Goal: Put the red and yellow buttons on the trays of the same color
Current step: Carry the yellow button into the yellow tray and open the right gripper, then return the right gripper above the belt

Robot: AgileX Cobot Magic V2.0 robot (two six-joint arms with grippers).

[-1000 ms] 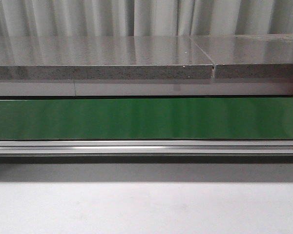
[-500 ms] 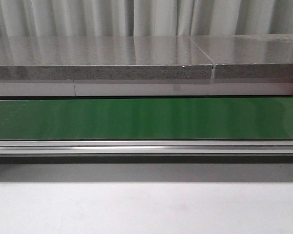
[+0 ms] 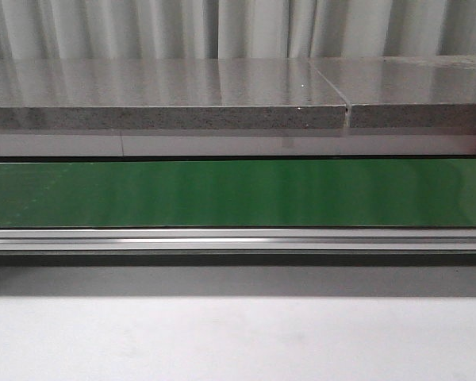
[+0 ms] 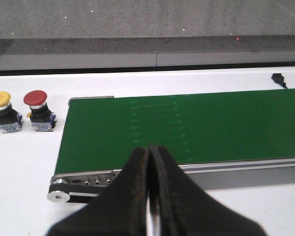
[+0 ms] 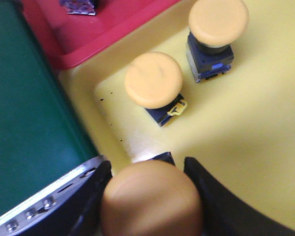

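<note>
Pincer R clamped on yellow button, over yellow tray. Two more yellow btns on tray: one near, other beyond. Red tray alongside, touching. Pincer L closed, empty, above green belt. Loose yellow btn + red btn on white bench off belt end.

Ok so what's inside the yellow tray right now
Two yellow buttons stand in the yellow tray. The right gripper holds a third yellow button over it; the tray floor beneath that one is hidden.
</note>
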